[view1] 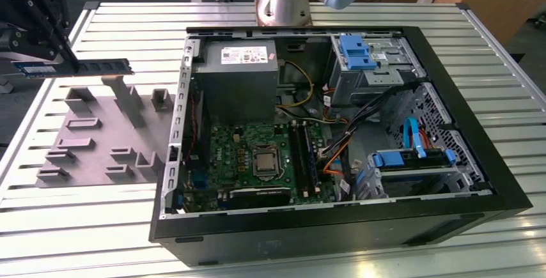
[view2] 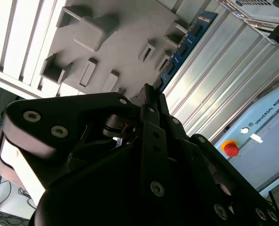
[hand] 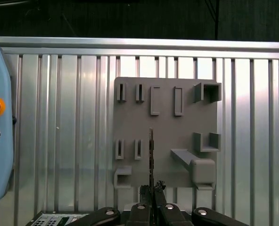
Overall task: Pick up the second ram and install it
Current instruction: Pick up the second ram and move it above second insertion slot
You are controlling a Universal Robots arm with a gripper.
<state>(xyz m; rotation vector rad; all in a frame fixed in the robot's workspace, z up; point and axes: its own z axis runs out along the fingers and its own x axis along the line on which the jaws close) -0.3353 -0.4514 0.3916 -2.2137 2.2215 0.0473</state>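
**Case beside fixture**

The computer case (view1: 298,236) is lying on the table (view1: 111,227) at the exterior view's right. The fixture plate (view1: 94,144) is lying beside it, along the table's opposite edge, the second ram (view1: 102,67) hanging above it.

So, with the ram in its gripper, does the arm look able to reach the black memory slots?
Probably yes. The case side is open and the slots lie bare, though orange cables run close beside them. The gripper holds the second ram over the grey fixture.
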